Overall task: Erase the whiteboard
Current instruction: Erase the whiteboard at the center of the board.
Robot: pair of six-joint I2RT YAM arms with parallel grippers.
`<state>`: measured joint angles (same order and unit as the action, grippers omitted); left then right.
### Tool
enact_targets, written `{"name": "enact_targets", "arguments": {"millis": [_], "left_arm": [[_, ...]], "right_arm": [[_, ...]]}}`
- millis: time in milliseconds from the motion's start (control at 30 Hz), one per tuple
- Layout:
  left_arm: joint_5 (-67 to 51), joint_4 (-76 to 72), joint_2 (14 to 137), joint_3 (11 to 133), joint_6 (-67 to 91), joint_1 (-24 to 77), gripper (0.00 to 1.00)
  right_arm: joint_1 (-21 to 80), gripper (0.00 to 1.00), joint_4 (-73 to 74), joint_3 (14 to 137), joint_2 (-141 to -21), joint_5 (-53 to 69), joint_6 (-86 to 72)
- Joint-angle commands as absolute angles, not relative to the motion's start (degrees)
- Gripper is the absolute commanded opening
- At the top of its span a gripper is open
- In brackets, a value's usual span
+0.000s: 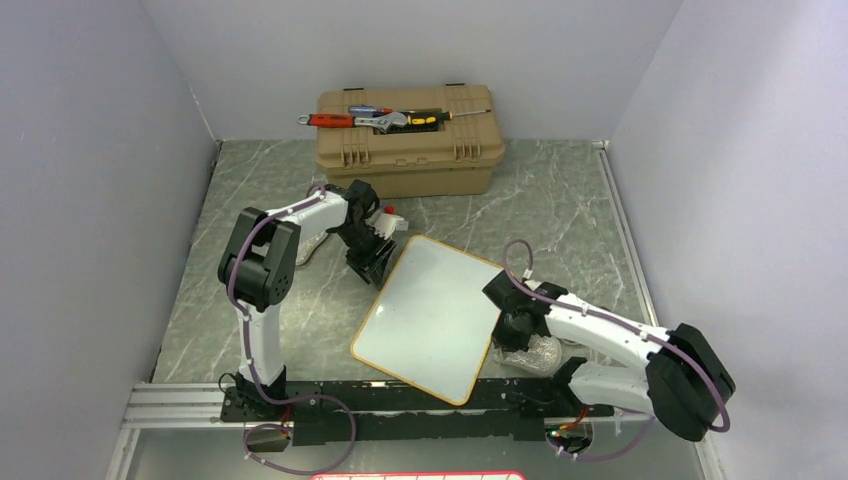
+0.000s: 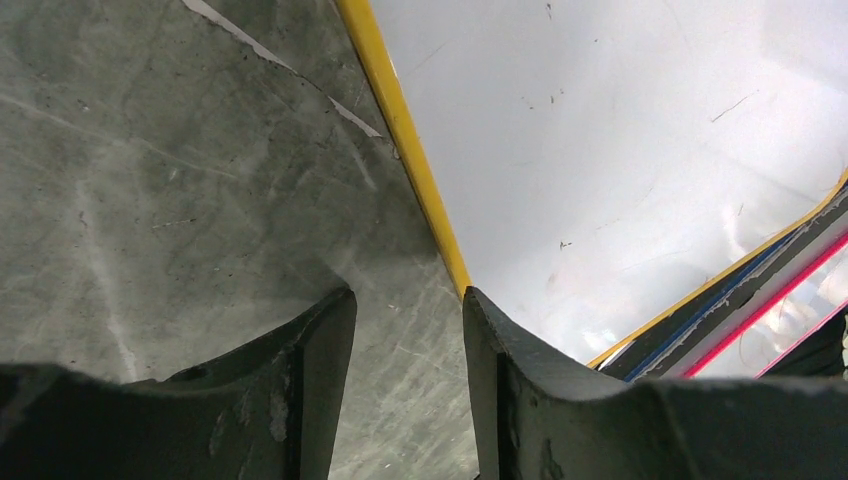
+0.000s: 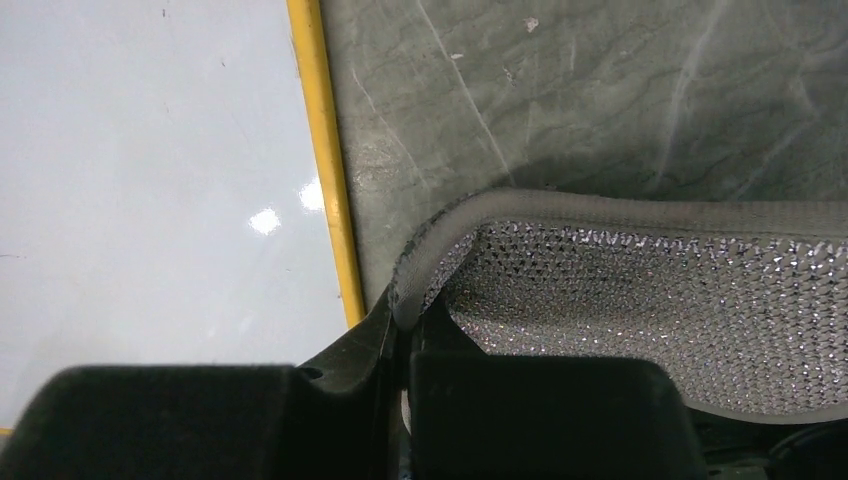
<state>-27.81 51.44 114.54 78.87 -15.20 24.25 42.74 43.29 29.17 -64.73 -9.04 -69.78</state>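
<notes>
Glossy white, yellow-rimmed rectangular whiteboard (image 1: 430, 318) lies mid grey marbled worktop (image 1: 565, 210). Left tool (image 2: 408, 300), released and empty, sits at its far-left edge; right tool (image 3: 400, 330) clenches what seems a silvery mesh cloth (image 3: 650, 290) beside its right edge.

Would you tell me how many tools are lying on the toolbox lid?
3: an orange-handled wrench at the left, a small screwdriver behind it, a yellow-black screwdriver on the right; more may be hidden.
</notes>
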Motion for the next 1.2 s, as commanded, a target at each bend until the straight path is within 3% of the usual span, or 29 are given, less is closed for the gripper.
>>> {"name": "enact_targets", "arguments": {"millis": [0,333,700,767,967,1167], "left_arm": [[-25.7,48.4,115.9,80.1,-15.0,23.7,0.51],[-24.1,49.0,116.7,84.0,-15.4,18.3,0.52],[-20.4,46.7,117.6,81.6,-15.6,16.3,0.5],[-20.8,46.8,117.7,81.4,-15.6,16.3,0.45],[-16.1,46.2,119.8,80.0,-14.4,16.3,0.13],[-14.6,46.1,121.9,79.2,-13.8,16.3,0.03]], "right_arm": [[39.6,0.0,20.3,27.6,-73.4,-12.9,-66.5],[36.3,0.0,17.7,46.6,-88.9,-13.1,-58.9],[33.4,0.0,15.5,53.2,-94.0,-11.0,-55.1],[33.5,0.0,15.8,53.5,-93.4,-10.7,-54.5],[35.7,0.0,14.6,45.1,-77.0,-5.5,-54.7],[46.3,0.0,10.2,35.0,-66.9,2.4,-58.3]]}}
